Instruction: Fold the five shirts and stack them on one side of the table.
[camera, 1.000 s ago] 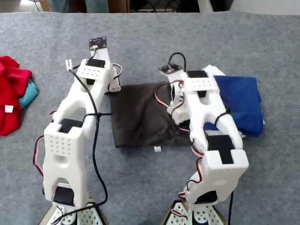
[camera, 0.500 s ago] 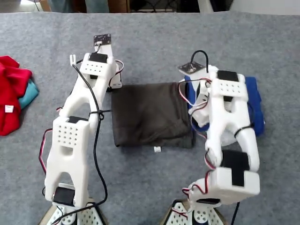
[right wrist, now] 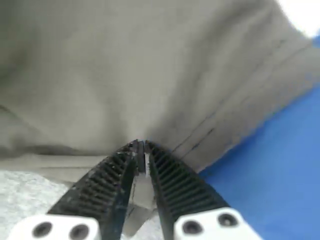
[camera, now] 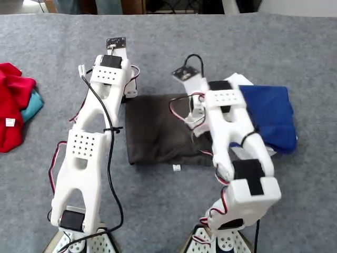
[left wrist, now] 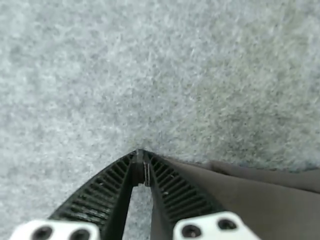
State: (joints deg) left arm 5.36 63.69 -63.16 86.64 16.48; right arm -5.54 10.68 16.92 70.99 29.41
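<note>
Closed tight at the left pincer [left wrist: 140,159]: ribbed tips pressed together with no gap at the end, set down on the grey surface [camera: 158,47] right at a corner of the dark shirt [camera: 160,129]; cloth touching the outer side of 1 finger; unclear whether any cloth is pinched between the tips; likewise closed at the right pincer [right wrist: 141,150]: tips together over the dark shirt, close to its hem and to the blue shirt [camera: 271,113]; impossible to tell whether a fold is caught between them.

Dark shirt: folded into a rough rectangle, lying flat mid-surface between the 2 arms, slightly rumpled, with a small white tag [camera: 177,168] at its near edge; blue shirt: folded, on the right arm's side, touching the dark one's hem, with a white shirt [camera: 239,79] peeking out from beneath; red shirt [camera: 11,108] and teal shirt [camera: 33,107]: bunched in an unfolded heap at the edge on the left arm's side, well apart from the other 3.

Surface: grey, with a carpet-like nap; beyond its far edge, dark furniture [camera: 174,5] and a strip of wood.
</note>
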